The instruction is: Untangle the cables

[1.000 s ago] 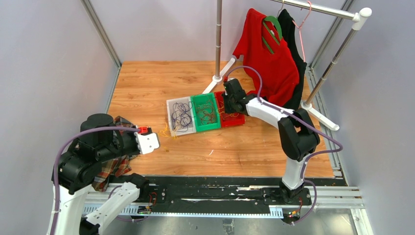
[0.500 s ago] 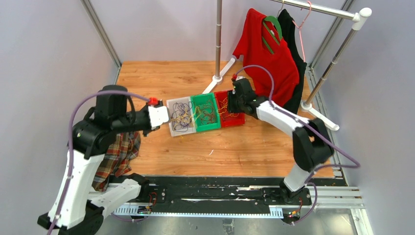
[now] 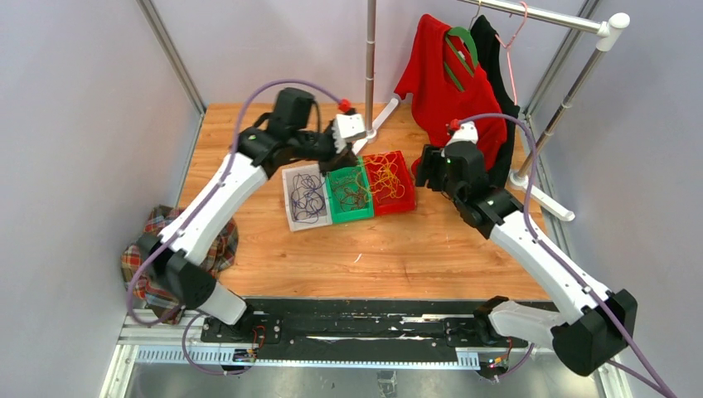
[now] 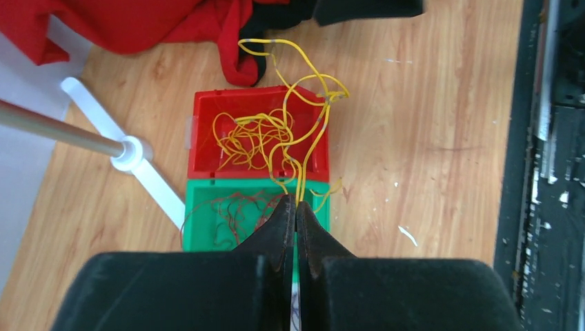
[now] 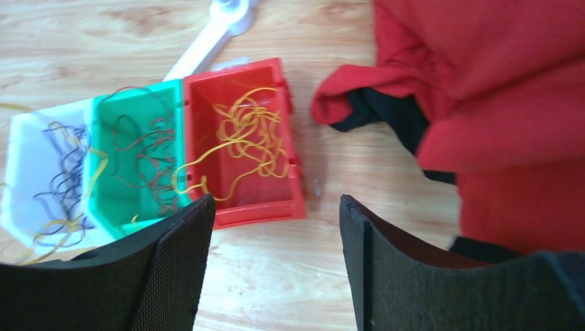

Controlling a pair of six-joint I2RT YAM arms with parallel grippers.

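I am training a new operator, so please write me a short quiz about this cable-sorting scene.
1. Which tray holds most of the yellow cables? A white, B green, C red.
2. True or false: the right arm's jaws are shut.
3. Fill in: the dark purple cables lie in the ___ tray.
Key: 1 C, the red tray. 2 False, they stand open. 3 the white tray.

Bins (image 3: 341, 166) on the desk (image 3: 273, 249)
Yellow cables (image 3: 384, 177) fill the red bin (image 3: 396, 207), red-brown cables (image 3: 352, 195) the green bin (image 3: 352, 217), purple cables (image 3: 307, 199) the white bin (image 3: 292, 220).
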